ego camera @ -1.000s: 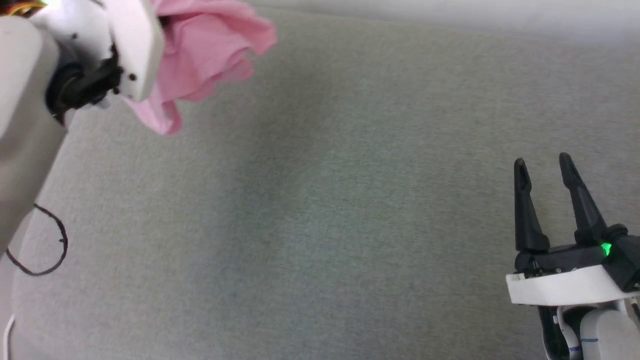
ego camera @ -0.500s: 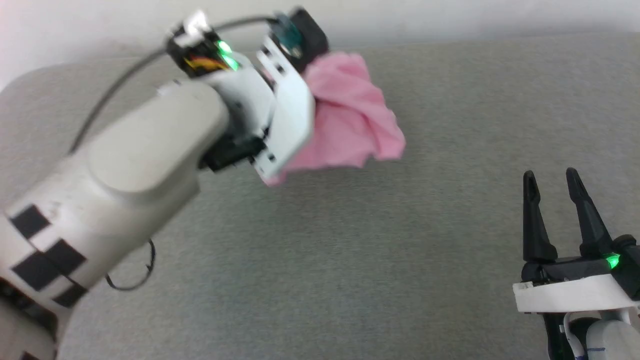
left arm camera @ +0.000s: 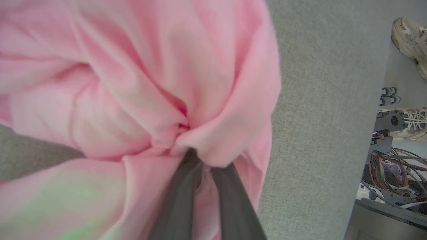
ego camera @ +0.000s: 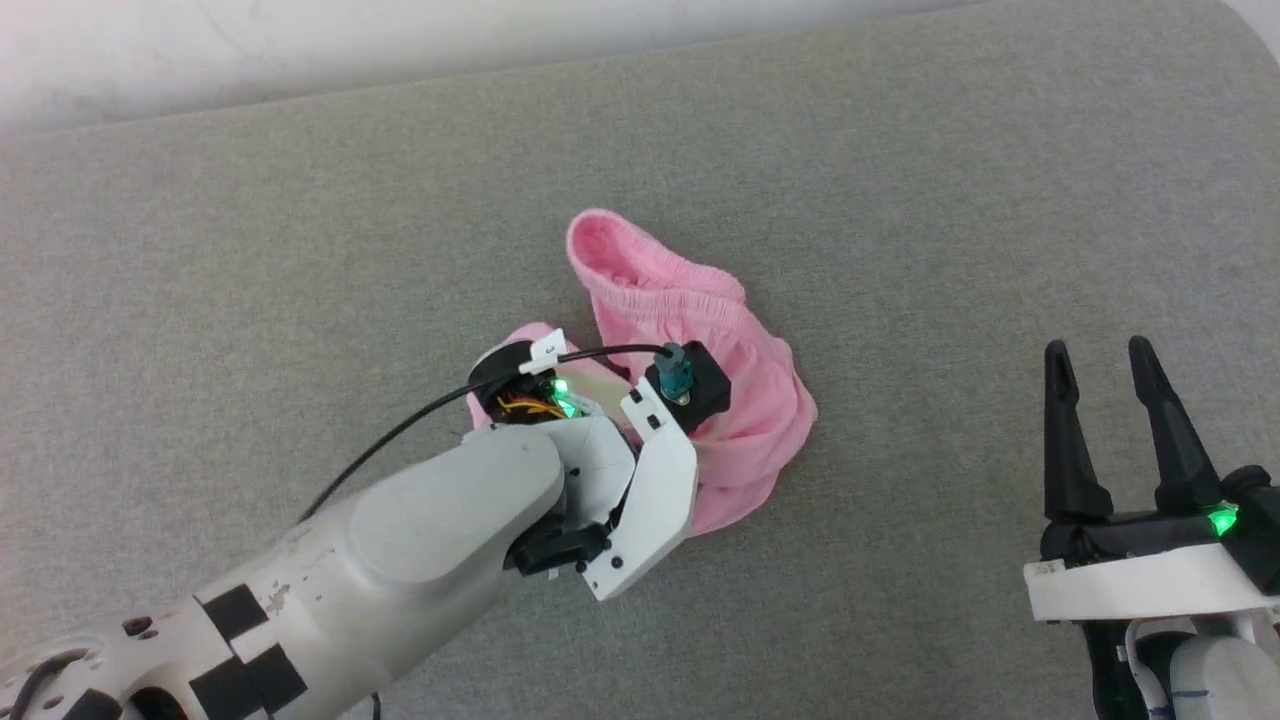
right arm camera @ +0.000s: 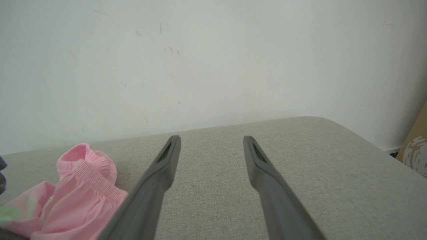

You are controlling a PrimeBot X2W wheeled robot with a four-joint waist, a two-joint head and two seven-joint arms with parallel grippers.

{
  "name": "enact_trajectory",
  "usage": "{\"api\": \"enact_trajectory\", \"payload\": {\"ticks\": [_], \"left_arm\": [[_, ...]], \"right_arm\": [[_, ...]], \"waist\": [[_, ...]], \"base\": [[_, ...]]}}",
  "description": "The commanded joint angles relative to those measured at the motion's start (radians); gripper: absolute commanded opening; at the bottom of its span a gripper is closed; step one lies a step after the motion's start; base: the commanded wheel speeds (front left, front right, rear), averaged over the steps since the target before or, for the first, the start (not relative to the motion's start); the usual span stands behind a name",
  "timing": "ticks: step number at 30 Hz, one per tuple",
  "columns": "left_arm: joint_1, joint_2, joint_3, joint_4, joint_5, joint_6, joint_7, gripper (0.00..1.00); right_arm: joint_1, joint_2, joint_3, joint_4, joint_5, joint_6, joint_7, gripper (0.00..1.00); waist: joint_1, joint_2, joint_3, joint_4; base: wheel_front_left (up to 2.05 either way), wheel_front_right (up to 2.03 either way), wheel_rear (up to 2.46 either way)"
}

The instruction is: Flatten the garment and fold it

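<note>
Tips of the left gripper (left arm camera: 201,161) are hidden by the shorts (left arm camera: 150,66); a shoe (left arm camera: 410,35) is cut off at two o'clock.

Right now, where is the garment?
In the head view the garment lies bunched at the centre of the grey surface, pinched by the left gripper, with the open right gripper apart at its right.

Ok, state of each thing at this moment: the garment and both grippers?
garment: crumpled in a heap on the grey surface, not flattened or folded.
left gripper: shut on a bunch of the garment's cloth.
right gripper: open, empty, apart from the garment.
</note>
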State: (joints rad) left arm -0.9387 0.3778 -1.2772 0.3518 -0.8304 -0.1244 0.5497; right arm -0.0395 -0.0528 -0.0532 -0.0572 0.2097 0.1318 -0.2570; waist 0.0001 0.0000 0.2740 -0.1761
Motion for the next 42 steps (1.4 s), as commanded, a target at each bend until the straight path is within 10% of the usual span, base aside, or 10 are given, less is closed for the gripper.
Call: {"api": "enact_trajectory", "payload": {"ticks": [1, 2, 12, 18, 28, 35, 42], "left_arm": [[0.005, 0.005, -0.003, 0.002, 0.01, -0.006, -0.018, 0.06], [0.0, 0.006, -0.003, 0.005, 0.009, -0.006, -0.052, 1.0], [-0.039, 0.017, 0.06, -0.001, 0.066, 0.031, -0.533, 1.0], [0.041, 0.045, 0.156, -0.01, 0.151, 0.247, -0.776, 1.0], [0.356, 0.046, 0.538, -0.203, 0.355, 0.557, -0.811, 1.0], [0.613, -0.015, 0.777, -0.317, 0.523, 0.596, -0.811, 1.0], [0.812, -0.111, 0.94, -0.342, 0.608, 0.524, -0.811, 1.0]], "right_arm": [[-0.011, 0.003, 0.002, 0.0, -0.001, -0.001, -0.005, 1.0], [-0.01, 0.003, 0.002, 0.0, -0.004, -0.001, -0.005, 1.0], [0.052, 0.003, -0.015, 0.001, -0.038, -0.001, -0.005, 1.0], [0.072, 0.003, -0.026, -0.004, -0.05, -0.001, -0.005, 1.0], [0.098, 0.003, -0.04, -0.018, -0.059, -0.001, -0.005, 1.0], [0.095, 0.003, -0.034, -0.015, -0.063, -0.001, -0.005, 1.0], [0.109, 0.003, -0.019, -0.005, -0.056, -0.001, -0.005, 1.0]], "waist": [[-0.0001, 0.0, -0.006, 0.012], [-0.0001, 0.0, -0.013, 0.02], [-0.0001, 0.0, -0.132, 0.121], [-0.0001, 0.0, -0.169, 0.174], [-0.0001, 0.0, -0.191, 0.228], [-0.0001, 0.0, -0.195, 0.236], [-0.0001, 0.0, -0.209, 0.234]], "base": [[0.0, 0.0, 0.0], [0.0, 0.0, 0.0], [0.0, 0.0, 0.0], [0.0, 0.0, 0.0], [0.0, 0.0, 0.0], [0.0, 0.0, 0.0], [0.0, 0.0, 0.0]]}}
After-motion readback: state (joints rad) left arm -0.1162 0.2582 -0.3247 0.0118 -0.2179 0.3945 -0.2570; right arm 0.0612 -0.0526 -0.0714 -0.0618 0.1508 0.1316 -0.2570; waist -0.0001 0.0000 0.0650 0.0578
